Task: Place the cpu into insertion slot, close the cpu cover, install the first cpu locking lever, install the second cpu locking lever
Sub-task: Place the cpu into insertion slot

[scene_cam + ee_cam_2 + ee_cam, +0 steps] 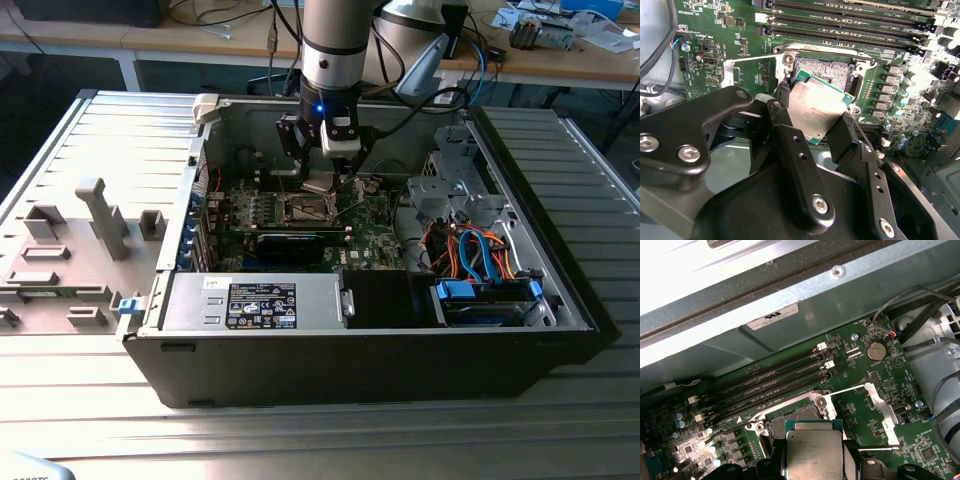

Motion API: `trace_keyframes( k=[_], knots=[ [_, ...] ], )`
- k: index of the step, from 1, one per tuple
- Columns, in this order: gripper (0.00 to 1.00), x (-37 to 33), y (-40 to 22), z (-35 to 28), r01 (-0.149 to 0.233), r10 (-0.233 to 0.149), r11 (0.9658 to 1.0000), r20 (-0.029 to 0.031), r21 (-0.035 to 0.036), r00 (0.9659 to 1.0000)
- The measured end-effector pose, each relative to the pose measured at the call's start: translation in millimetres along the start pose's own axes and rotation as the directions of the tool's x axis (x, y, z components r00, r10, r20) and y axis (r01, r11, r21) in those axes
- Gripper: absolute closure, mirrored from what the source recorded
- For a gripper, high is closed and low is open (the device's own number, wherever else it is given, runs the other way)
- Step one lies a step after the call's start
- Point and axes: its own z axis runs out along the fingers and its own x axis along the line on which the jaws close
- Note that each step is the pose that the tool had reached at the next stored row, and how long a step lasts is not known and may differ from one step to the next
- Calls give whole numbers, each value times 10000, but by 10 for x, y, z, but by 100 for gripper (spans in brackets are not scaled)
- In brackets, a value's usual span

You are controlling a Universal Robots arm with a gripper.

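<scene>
The small flat square cpu (815, 112) with a silvery-grey metal top sits clamped between the two black fingers (782, 102) of my hand (815, 114), gripped on opposite edges. Its sides are near equal, so I report no long axis. The metal top faces up and the chip is tilted, its green-rimmed edge dipping toward the square, dark-centred insertion slot (827, 70). The chip hangs over part of that socket, not seated; I cannot tell whether a corner touches. In the first wrist view its edges look skewed against the socket's metal rim. The thin silvery cpu cover (882, 412) stands swung open beside the socket. Long black memory slots (775, 375) run just beyond it on the green circuit board (875, 370). The board lies inside an open grey computer case (350, 355) on the ribbed metal worktop (330, 440).
</scene>
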Motion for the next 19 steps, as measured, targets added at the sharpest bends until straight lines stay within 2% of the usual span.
trace_keyframes(
  k=[4, 19],
  knots=[
    [46, 0, 0, 2, -149, 149, 9999, 4, -3, 9999],
    [46, 0, 0, 3, -208, 208, 9998, 6, -4, 9998]
  ],
)
